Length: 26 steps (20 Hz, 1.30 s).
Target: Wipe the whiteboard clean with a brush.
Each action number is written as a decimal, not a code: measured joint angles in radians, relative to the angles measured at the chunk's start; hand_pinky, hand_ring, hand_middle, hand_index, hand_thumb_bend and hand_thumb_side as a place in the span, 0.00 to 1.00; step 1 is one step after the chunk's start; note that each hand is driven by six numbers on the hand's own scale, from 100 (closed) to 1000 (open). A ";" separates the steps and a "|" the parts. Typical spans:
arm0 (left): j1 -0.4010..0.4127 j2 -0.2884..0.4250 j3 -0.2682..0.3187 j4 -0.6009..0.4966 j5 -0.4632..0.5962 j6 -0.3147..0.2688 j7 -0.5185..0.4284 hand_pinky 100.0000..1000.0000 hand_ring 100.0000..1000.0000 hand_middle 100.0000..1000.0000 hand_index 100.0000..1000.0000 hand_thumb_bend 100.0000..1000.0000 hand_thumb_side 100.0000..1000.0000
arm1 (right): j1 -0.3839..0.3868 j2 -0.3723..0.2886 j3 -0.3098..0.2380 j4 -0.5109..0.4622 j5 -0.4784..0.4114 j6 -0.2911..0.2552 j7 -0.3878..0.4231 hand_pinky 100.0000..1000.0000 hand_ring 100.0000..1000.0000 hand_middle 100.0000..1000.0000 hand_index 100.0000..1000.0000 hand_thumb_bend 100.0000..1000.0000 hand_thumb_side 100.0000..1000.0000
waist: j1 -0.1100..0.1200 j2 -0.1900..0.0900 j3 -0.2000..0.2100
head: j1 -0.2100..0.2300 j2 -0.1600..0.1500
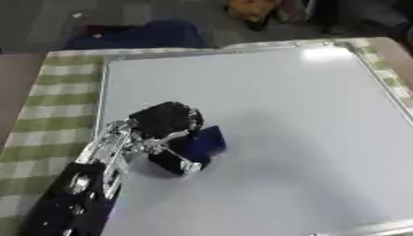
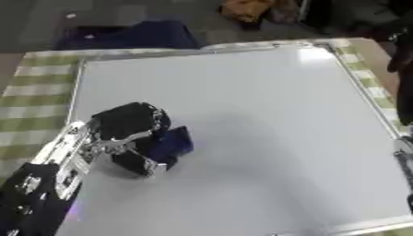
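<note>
A large whiteboard (image 1: 274, 115) lies flat on the table and looks blank, with a silver frame around it. My left hand (image 1: 167, 120) reaches in from the lower left and rests over the board's left part. Its fingers are curled round a dark blue eraser brush (image 1: 206, 142), which presses on the board surface. A dark part of my right arm (image 2: 401, 83) shows at the right edge of the right eye view; the right hand itself is partly in sight.
A green and white checked cloth (image 1: 48, 106) covers the table under the board. Beyond the far edge lie a dark blue bundle (image 1: 137, 34) and an orange object (image 1: 250, 9) on the floor.
</note>
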 measured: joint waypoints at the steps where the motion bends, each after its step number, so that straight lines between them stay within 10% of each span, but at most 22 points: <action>1: 0.000 -0.006 -0.001 -0.001 -0.003 -0.002 0.002 0.52 0.35 0.09 0.05 0.00 0.45 | -0.004 0.000 0.000 0.000 -0.004 0.001 0.001 0.70 0.53 0.39 0.18 0.11 0.94 | 0.001 0.001 -0.002 | 0.002 0.000; 24: 0.019 -0.051 -0.071 -0.062 -0.037 -0.087 0.076 0.53 0.35 0.10 0.09 0.00 0.50 | -0.029 0.009 0.008 0.000 -0.030 0.015 0.011 0.70 0.53 0.39 0.18 0.11 0.93 | 0.011 0.005 -0.029 | 0.015 -0.004; 26: 0.020 -0.051 -0.082 -0.066 -0.034 -0.099 0.065 0.54 0.41 0.22 0.11 0.02 0.56 | -0.029 0.009 0.009 0.000 -0.030 0.015 0.010 0.70 0.53 0.39 0.18 0.11 0.94 | 0.011 0.005 -0.029 | 0.013 -0.004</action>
